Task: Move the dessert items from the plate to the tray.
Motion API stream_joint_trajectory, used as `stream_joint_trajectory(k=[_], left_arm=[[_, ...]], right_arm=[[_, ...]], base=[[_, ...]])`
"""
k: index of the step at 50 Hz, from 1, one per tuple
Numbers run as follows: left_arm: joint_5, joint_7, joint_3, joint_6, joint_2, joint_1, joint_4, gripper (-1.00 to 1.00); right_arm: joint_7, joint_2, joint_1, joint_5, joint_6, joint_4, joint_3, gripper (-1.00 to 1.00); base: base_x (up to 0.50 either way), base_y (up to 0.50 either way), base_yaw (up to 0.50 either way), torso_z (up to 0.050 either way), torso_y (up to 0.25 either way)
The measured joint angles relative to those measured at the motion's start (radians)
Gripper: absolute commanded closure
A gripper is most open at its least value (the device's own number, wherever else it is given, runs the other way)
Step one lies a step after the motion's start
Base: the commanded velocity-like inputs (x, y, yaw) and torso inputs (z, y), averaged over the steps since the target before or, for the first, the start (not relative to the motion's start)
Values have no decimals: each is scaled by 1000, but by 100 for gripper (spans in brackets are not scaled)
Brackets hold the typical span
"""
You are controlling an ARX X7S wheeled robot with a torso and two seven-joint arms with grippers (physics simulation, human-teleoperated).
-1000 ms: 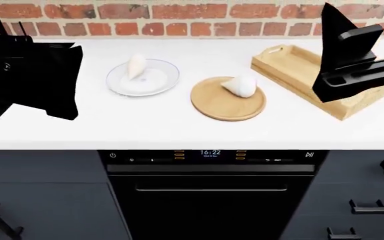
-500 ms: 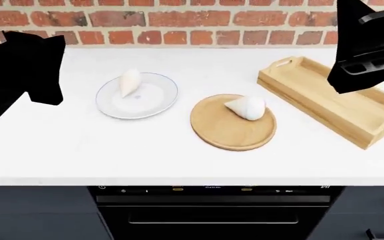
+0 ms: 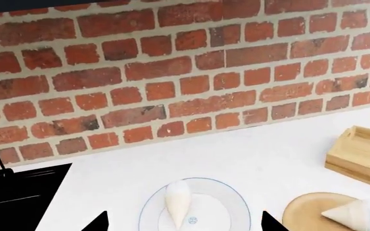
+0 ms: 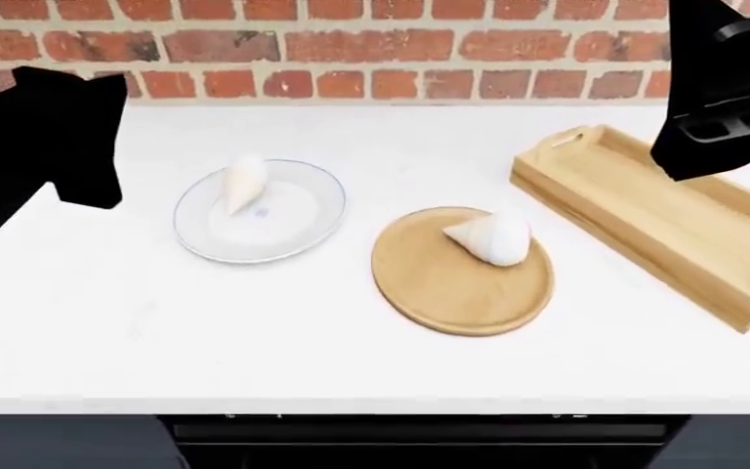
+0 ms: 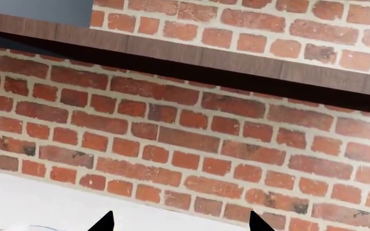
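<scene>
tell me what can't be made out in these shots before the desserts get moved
- Left claw: only two dark tips show at the left wrist view's edge; in the head view a black arm mass covers it, so open or shut is unclear.
- Right claw: likewise cut off in the right wrist view.
- Rectangular light-wood tray: near end cut by the head view's edge, far side behind the right arm.
- Pale cone on the round wooden plate: cropped in the left wrist view.
</scene>
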Motion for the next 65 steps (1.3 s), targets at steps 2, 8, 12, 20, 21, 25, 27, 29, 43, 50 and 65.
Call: stream_joint_trajectory(k=[2,8,12,20,21,25,27,29,43,50,65], left_arm=[[2,2,0,1,-2,1,0,-100],[9,7,2,5,-7,2,0,-100],[12,11,3,7,-10,4,0,-100],[20,16,5,12,-17,7,2,-100],[21,17,5,13,-18,8,2,-100],[24,22,3,17,-22,12,4,-100],[25,24,3,18,-23,13,5,-100],[26,25,3,20,-25,13,6,-100],[32,37,7,27,-33,13,9,-100],[35,43,9,31,-38,15,12,-100],[33,52,7,45,-53,17,20,-100]], right_arm=[[-1,2,3,0,-1,1,-2,-100],[-3,6,11,0,-3,2,-10,-100],[-5,8,15,0,-5,2,-14,-100],[-9,13,18,-1,-8,1,-20,-100],[-10,13,18,-2,-9,1,-20,-100],[-13,16,17,-2,-12,0,-21,-100],[-14,17,16,-3,-13,-1,-21,-100],[-15,18,17,-3,-14,-1,-22,-100],[-18,29,20,-4,-22,-1,-33,-100],[-21,36,19,-4,-25,0,-36,-100],[-34,47,15,-8,-26,-2,-43,-100]], base=[[234,0,0,0,0],[232,0,0,0,0],[233,0,0,0,0],[233,0,0,0,0],[234,0,0,0,0],[231,0,0,0,3],[232,0,0,0,0],[229,0,0,0,0],[228,0,0,0,1],[214,0,0,0,0],[212,0,0,0,1]])
